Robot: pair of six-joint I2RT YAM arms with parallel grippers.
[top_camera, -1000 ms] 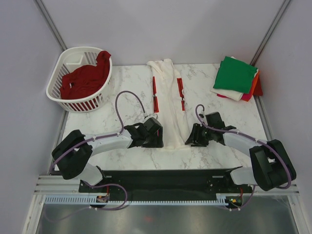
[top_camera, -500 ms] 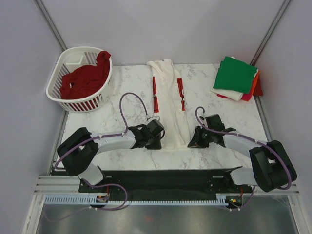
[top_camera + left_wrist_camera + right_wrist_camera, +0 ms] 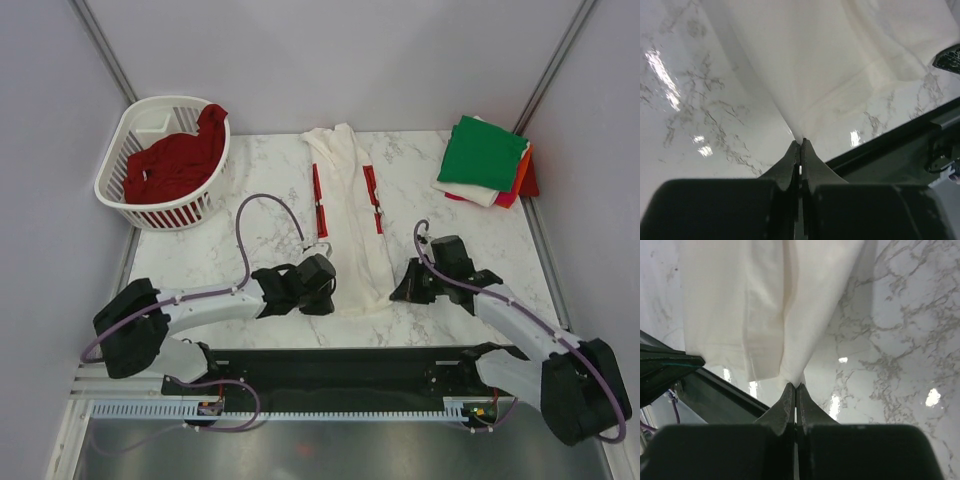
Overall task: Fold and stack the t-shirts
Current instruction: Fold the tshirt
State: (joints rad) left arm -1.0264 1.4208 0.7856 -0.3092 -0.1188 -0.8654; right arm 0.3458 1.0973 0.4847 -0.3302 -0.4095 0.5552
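Note:
A white t-shirt [image 3: 350, 205] with red print lies as a long narrow strip down the middle of the marble table [image 3: 250, 210]. My left gripper [image 3: 333, 290] is shut on the near left corner of its hem, and my right gripper [image 3: 398, 292] is shut on the near right corner. In the left wrist view the cloth [image 3: 830, 65] fans out from the pinched tips of the left gripper [image 3: 800, 142]. The right wrist view shows the right gripper [image 3: 794, 386] pinching a gathered fold of the white t-shirt [image 3: 760, 305].
A white slatted basket [image 3: 118, 190] at the back left holds a dark red t-shirt [image 3: 178, 160]. At the back right sits a stack of folded tees with a green one [image 3: 483, 150] on top. The black base plate [image 3: 330, 365] runs along the table's near edge.
Both grippers have closed on the near hem corners of the white t-shirt. The shirt has slid slightly toward the near edge, and its near end is drawn narrower.

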